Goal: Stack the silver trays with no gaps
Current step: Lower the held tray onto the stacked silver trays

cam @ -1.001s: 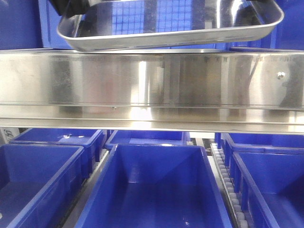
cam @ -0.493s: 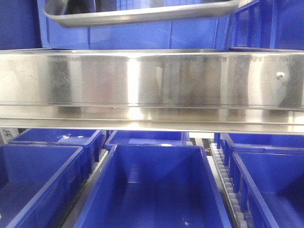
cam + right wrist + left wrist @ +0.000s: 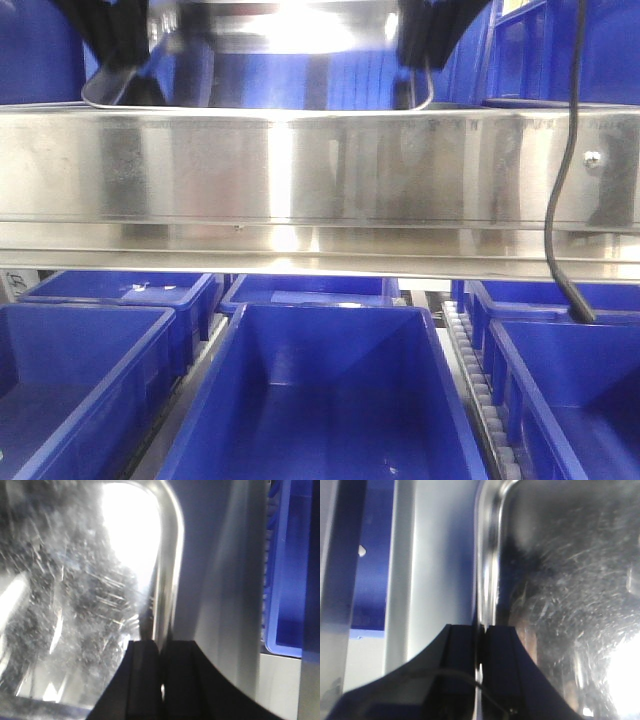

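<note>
Two tools hold one silver tray (image 3: 270, 25) by opposite sides. The left tool (image 3: 481, 630) is pinched tight on the tray's left rolled rim, and the right tool (image 3: 161, 647) is pinched tight on the right rim. The tray hangs steeply tipped, just above and behind the top edge of the long steel band (image 3: 300, 170); whether it rests on anything is hidden. Blue bins (image 3: 330, 400) stand below the band.

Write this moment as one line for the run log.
left claw: shut on silver tray rim | right claw: shut on opposite rim | tray: lower edge hidden behind steel band
</note>
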### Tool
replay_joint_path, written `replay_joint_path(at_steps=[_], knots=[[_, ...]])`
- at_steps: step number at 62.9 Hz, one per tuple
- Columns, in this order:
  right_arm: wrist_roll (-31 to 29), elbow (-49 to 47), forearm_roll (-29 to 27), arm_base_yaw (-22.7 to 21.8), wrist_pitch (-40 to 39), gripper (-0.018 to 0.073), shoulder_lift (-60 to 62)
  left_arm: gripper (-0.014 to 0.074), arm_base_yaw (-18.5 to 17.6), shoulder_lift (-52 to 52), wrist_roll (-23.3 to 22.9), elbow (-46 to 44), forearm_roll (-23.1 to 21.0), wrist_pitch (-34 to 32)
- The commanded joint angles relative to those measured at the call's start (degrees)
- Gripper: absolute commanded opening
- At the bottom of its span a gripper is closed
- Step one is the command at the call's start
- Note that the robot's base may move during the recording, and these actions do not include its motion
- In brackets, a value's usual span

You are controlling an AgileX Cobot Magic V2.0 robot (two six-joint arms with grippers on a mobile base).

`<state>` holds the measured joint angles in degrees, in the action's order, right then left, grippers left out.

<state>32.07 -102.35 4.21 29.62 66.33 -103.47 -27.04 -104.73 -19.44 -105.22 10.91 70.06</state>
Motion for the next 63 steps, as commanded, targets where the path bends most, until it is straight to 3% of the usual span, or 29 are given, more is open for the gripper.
replay_joint_path(at_steps=[1,7,21,23,29,37,47,55,59,63], knots=[[-0.34,-2.26,-0.3,-0.32,-2.7,0.006,2.73,-0.0023,-0.15,2.87,1.22,-2.09,-0.2,-3.64],[-0.34,-2.26,-0.3,-0.61,-2.64,0.0142,2.73,0.0073,-0.15,2.87,1.91,-2.09,-0.2,-4.03],[-0.34,-2.26,-0.3,-0.67,-1.16,0.0624,2.73,0.043,-0.15,2.87,3.77,-2.09,-2.13,-3.3],[-0.34,-2.26,-0.3,-0.67,-0.88,0.0648,2.73,0.0467,-0.15,2.87,3.77,-2.09,-2.22,-3.32],[-0.39,-2.26,-0.26,-0.67,-0.01,0.0623,3.23,0.0531,-0.15,2.87,4.15,-2.09,-3.31,-2.6],[-0.52,-2.32,-0.19,-0.59,-0.09,0.0622,5.46,0.0528,-0.26,4.38,4.84,-2.09,-5.01,-1.41],[-2.97,-2.32,-0.12,-0.53,0.66,0.0578,10.41,0.0523,-2.0,9.64,4.97,-2.09,-3.65,-1.41],[-4.04,-1.74,-0.05,-0.49,1.87,0.0396,15.37,0.0461,-4.26,15.38,4.97,-1.84,-1.08,-1.48],[-5.64,0.09,0.14,-0.49,1.87,0.0235,19.13,0.0369,-5.81,19.38,5.43,-0.44,-0.64,-1.87],[-6.95,2.52,0.14,-0.42,1.57,0.0139,22.41,0.0292,-7.05,22.67,5.43,1.21,-0.64,-2.15]])
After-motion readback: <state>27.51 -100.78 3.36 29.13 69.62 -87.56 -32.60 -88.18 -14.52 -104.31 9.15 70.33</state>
